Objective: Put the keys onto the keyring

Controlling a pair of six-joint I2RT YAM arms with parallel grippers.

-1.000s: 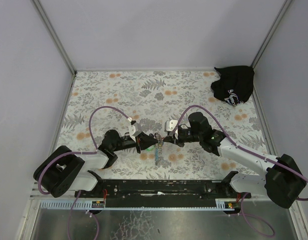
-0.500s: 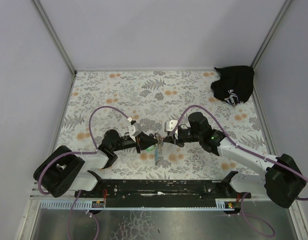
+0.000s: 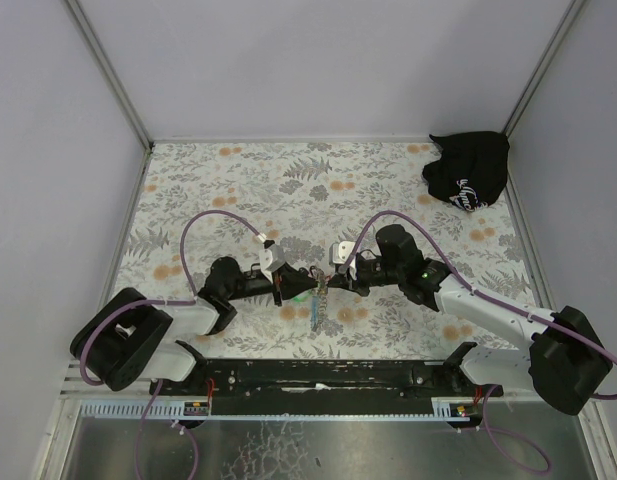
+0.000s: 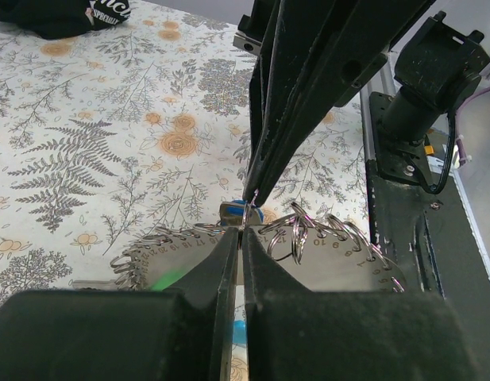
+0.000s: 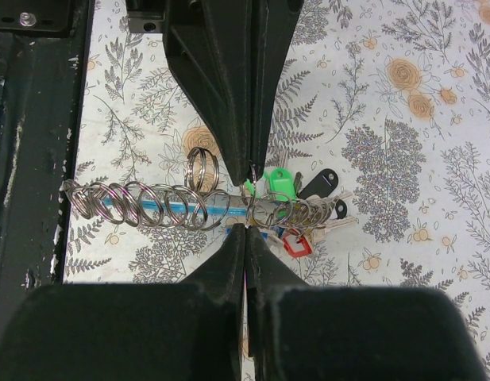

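1. The keyring (image 5: 173, 208) is near the middle of the flowered surface (image 3: 288, 180), close to its near edge, between the two tools.
2. It is a row of metal rings (image 5: 109, 205) with a light-blue strap (image 5: 221, 205) running through them. A small green piece (image 5: 278, 181) sits at one end.
3. At this same end a few small keys (image 5: 320, 184) are bunched together. One has a black head and one has a red head.
4. The left tool (image 4: 240, 234) is clenched, and its tips are against the rings. I cannot tell if a ring is pinched between them.
5. The right tool (image 5: 246, 230) is also clenched. Its tips meet the bundle from the opposite side, almost tip to tip with the left tool.
6. A black cloth bag (image 3: 470, 170) with white print lies crumpled in the far right corner of the surface, well apart from the tools. What is inside it cannot be seen.
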